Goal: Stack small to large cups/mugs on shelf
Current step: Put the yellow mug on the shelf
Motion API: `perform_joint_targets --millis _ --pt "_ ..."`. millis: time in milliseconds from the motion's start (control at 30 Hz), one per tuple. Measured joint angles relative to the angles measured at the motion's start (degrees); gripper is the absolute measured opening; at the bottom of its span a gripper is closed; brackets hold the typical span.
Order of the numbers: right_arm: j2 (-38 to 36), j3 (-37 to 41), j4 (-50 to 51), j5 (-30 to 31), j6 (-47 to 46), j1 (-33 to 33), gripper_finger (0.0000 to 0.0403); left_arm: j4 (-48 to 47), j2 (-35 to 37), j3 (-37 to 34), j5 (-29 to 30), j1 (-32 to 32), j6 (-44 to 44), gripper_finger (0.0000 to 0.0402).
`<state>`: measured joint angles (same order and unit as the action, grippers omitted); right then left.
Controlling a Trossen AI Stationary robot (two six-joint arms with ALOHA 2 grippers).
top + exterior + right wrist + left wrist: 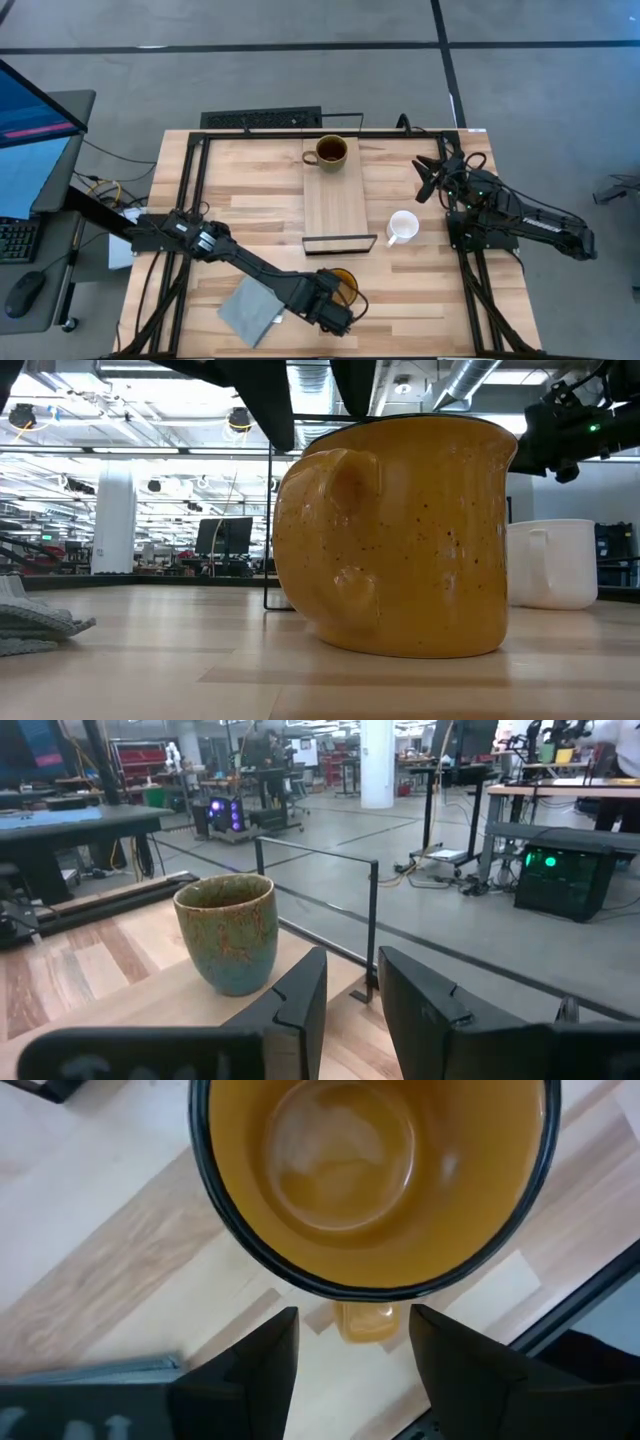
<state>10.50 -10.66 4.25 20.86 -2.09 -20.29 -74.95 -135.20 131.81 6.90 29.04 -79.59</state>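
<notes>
The yellow-orange mug (pixel 343 283) stands on its base on the table at the near edge, also large in the low view (pixel 400 530). My left gripper (pixel 355 1350) is open above it, pointing down, one finger on each side of the mug's handle (pixel 365 1322), with a gap showing on both sides. The dark olive mug (pixel 331 152) stands on the far end of the light-wood shelf (pixel 336 205). The small white mug (pixel 403 227) stands on the table right of the shelf. My right gripper (pixel 428 178) is open and empty at the far right.
A grey-blue cloth (pixel 250 310) lies on the table left of the yellow mug. A thin black wire frame (pixel 340 243) stands at the shelf's near end, between the yellow mug and the plank. Bare plank lies between the olive mug and that frame.
</notes>
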Motion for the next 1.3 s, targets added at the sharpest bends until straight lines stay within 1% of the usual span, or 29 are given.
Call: perform_joint_targets --millis 333,433,600,733,867,1133,1200,1300 --pt "0.0 0.0 0.0 0.0 0.0 0.0 0.0118 1.9 0.0 0.0 -0.6 0.0 0.9 0.0183" --pt "0.0 0.0 0.0 0.0 0.0 0.0 0.0118 3.9 -0.7 0.1 -0.7 0.0 0.9 0.0183" --pt "0.0 0.0 0.0 0.0 0.1 0.0 0.0118 6.0 -2.8 0.0 -3.6 0.0 1.3 0.0183" --pt "0.0 0.0 -0.2 0.0 0.1 0.0 0.0118 7.3 -3.7 0.0 -4.5 0.0 1.4 0.0183" --pt "0.0 0.0 -0.4 0.0 0.1 0.0 0.0118 7.0 -3.7 0.0 -3.3 0.0 1.1 0.0183" --pt "0.0 0.0 -0.4 0.0 0.1 0.0 0.0118 7.2 -3.7 0.0 -3.6 -0.1 0.9 0.0183" --pt "0.0 0.0 -0.4 0.0 0.1 0.0 0.0118 7.4 -3.7 0.0 -4.6 -0.1 0.5 0.0183" --pt "0.0 0.0 -0.4 0.0 0.1 0.0 0.0118 7.4 -3.7 0.0 -7.7 -0.2 0.5 0.0183"
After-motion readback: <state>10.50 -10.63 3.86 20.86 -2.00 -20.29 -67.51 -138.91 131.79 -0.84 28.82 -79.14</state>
